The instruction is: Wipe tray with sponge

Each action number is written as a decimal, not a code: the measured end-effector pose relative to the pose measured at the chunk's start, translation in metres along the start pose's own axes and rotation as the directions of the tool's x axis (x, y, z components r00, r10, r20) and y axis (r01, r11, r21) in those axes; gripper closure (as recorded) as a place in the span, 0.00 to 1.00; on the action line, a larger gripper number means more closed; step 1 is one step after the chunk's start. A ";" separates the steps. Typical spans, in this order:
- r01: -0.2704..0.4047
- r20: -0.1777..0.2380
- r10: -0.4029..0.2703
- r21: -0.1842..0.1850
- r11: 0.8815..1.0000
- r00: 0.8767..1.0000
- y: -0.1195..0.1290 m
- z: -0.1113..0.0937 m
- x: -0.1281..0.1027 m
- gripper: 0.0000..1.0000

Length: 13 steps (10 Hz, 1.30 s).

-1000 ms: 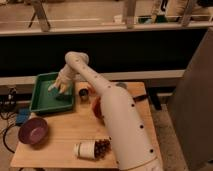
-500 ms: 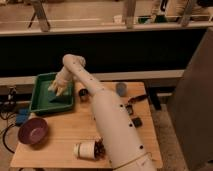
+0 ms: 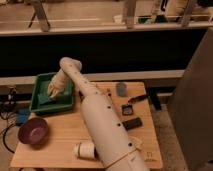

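The green tray [image 3: 37,106] sits at the table's back left corner. My gripper [image 3: 54,90] reaches down into it, over the middle of the tray floor, at the end of the white arm [image 3: 105,125] that crosses the table. A dark teal patch at the gripper's tip looks like the sponge [image 3: 51,93] pressed on the tray floor, but its outline merges with the gripper.
A round purple bowl [image 3: 33,131] stands at the front left, with a small blue square item [image 3: 21,117] behind it. A white can [image 3: 85,149] lies near the front edge. A grey cup [image 3: 121,89] and small dark items [image 3: 132,123] are on the right side.
The arm's forearm has swung a little to the left over the table and now covers the reddish items. The gripper stays in the tray, shifted slightly left.
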 end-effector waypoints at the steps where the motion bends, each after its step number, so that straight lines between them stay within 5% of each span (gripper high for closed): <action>1: 0.025 0.004 -0.025 -0.012 1.000 1.000 0.005 -0.003 -0.006 1.00; 4: 0.094 -0.020 -0.096 -0.062 0.994 0.995 0.019 -0.012 -0.020 1.00; 8: 0.090 -0.042 -0.096 -0.117 0.989 0.995 0.047 -0.015 -0.016 1.00; 10: 0.050 -0.068 -0.058 -0.113 0.992 0.996 0.065 -0.030 -0.002 1.00; 13: -0.008 -0.118 0.002 -0.049 0.999 0.993 0.080 -0.059 0.018 1.00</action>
